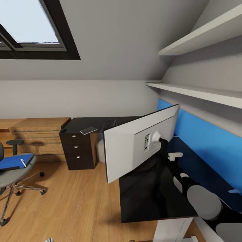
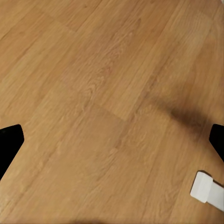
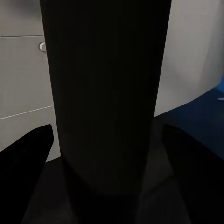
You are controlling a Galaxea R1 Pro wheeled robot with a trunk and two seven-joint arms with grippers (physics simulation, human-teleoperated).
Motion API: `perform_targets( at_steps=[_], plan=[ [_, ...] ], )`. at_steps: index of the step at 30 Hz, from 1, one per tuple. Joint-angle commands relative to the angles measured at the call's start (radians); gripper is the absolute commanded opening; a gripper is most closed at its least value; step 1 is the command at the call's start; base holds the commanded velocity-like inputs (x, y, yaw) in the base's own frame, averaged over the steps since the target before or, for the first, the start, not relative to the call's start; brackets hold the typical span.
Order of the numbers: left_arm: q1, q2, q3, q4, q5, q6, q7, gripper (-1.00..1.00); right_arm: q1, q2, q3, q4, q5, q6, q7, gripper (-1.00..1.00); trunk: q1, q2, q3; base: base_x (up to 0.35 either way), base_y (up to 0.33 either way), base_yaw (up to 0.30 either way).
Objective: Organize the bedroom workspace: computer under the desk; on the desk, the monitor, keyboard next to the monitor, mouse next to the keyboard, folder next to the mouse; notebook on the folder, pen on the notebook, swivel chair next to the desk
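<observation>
The monitor [image 1: 134, 148] stands on the worktop [image 1: 148, 191], its black stand [image 3: 105, 102] directly ahead between the parted fingers of the right claw [image 3: 105, 154]. A firm, centred grip and slow repositioning are advised, lest it topple. The left claw [image 2: 112, 140] hangs open over the floor [image 2: 93, 84].

Monitor [image 1: 134, 144] stands on the black desk [image 1: 148, 191], pale back showing; blue folder [image 1: 13, 162] seemingly on swivel chair [image 1: 15, 174]
</observation>
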Motion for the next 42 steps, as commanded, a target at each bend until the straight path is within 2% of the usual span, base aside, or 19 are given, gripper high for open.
perform_targets(
  at_steps=[1,11,42],
  plan=[
    [-0.001,0.000,-0.003,-0.001,0.010,-0.003,0.004,1.00,0.005,0.000,0.013,0.060,0.016,0.004,0.012,-1.00,0.000,-0.001,-0.001,0.000,0.000,0.000],
    [-0.001,0.001,-0.003,-0.001,0.009,-0.003,0.004,1.00,0.005,0.001,0.013,0.059,0.018,0.003,0.017,-1.00,0.000,-0.001,-0.001,0.000,-0.098,0.000],
    [-0.001,0.000,-0.003,-0.001,0.007,-0.004,0.004,1.00,0.005,0.005,0.011,0.060,0.013,-0.017,0.013,-1.00,0.000,-0.001,-0.001,0.000,-0.002,0.000]
  ],
)
